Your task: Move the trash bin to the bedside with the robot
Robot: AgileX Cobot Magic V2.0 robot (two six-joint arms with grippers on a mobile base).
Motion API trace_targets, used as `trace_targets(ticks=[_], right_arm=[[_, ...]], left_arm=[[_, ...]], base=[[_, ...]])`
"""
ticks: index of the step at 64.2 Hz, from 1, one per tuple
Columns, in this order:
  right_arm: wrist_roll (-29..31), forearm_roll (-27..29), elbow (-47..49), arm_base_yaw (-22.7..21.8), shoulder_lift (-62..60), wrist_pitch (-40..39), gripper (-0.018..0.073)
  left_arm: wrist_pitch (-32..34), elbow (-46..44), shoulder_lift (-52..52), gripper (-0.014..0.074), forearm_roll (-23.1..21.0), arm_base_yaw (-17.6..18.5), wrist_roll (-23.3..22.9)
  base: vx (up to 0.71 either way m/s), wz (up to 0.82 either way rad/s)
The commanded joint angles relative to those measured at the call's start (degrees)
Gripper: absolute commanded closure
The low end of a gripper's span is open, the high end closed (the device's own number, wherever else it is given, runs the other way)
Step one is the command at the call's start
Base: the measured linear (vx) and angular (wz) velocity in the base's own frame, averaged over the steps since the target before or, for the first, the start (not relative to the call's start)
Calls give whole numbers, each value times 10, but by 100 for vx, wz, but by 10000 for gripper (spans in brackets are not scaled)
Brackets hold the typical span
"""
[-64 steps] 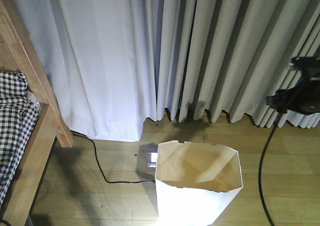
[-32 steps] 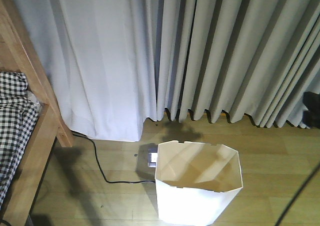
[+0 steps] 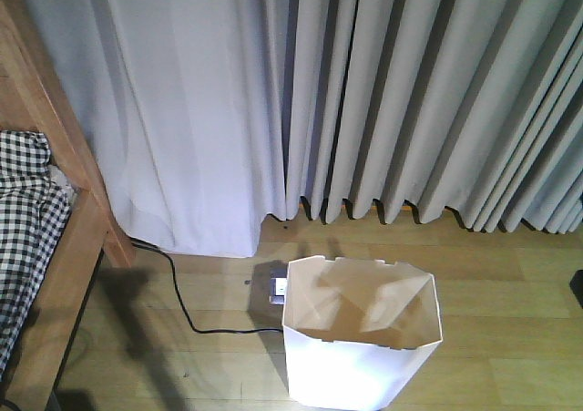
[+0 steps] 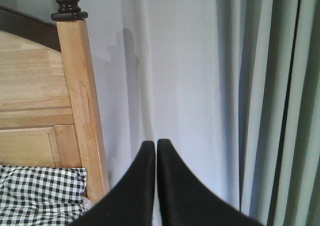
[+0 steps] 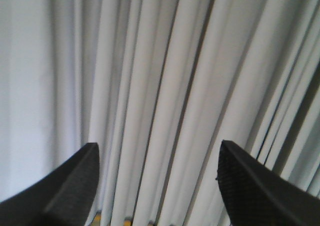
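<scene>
A tall white thin-walled plastic trash bin [image 3: 362, 338] with an angular rim is seen standing upright on the light wooden floor [image 3: 510, 338], before pale pleated curtains [image 3: 410, 92]. A light brown wooden bed frame [image 3: 64, 274] with black-and-white checked bedding [image 3: 23, 220] lies well apart at the left. The left black gripper [image 4: 156, 147] is pressed together, empty. The right black gripper [image 5: 157, 153] is spread wide, facing the curtains.
</scene>
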State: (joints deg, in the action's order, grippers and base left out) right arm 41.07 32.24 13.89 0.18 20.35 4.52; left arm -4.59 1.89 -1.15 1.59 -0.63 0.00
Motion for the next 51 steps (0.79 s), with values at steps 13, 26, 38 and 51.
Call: trace_targets(ticks=[13, 26, 38, 51], right_arm=[[26, 13, 13, 55, 0, -87, 132], [26, 16, 13, 54, 0, -84, 465], [26, 18, 13, 54, 0, -86, 568], [26, 18, 13, 54, 0, -86, 568]], left_arm=[[42, 7, -4, 603, -5, 4, -8], [42, 7, -4, 603, -5, 4, -8], [42, 7, -4, 603, -5, 4, -8], [42, 7, -4, 603, -5, 4, -8]], base=[[0, 0], [0, 0], [0, 0], [0, 0]])
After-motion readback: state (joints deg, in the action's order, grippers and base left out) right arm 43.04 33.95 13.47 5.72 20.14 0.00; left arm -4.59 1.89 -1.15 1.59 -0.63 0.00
